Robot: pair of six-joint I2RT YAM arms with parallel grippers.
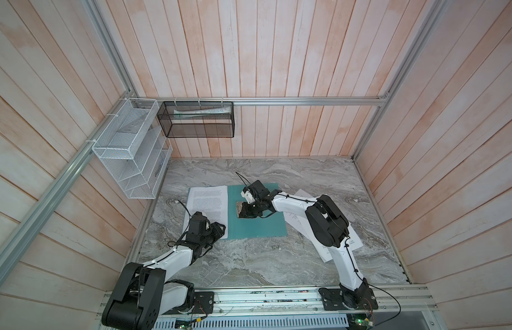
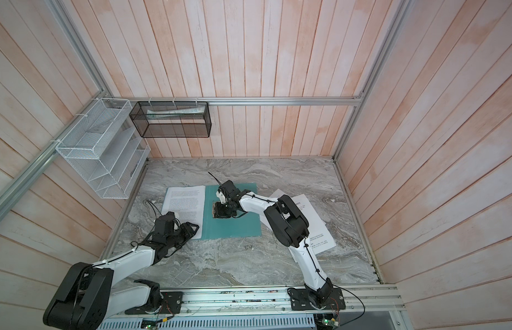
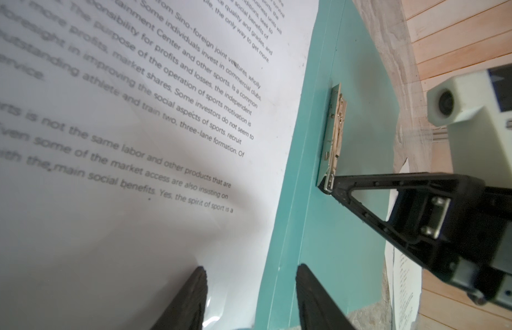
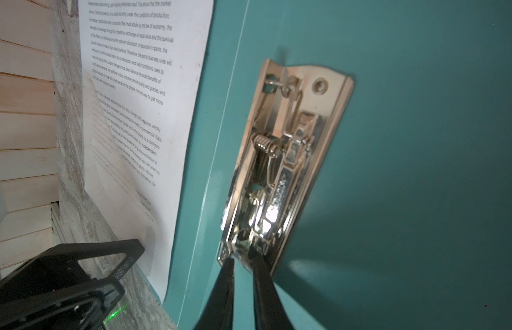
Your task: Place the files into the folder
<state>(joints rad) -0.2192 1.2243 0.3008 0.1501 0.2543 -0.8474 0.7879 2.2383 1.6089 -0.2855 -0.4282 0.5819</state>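
Far left, my left gripper (image 3: pixel 252 268) has its fingers spread over the near edge of a printed sheet (image 1: pixel 207 204) — that sheet lies flat on the left flap of the open folder (image 1: pixel 257 228). At mid-folder my right gripper (image 4: pixel 243 258) is slightly open at the near end of the metal clip (image 4: pixel 289 160). The other files (image 1: pixel 353 241) lie right of the folder on the table (image 1: pixel 249 265) — partly under the right arm.
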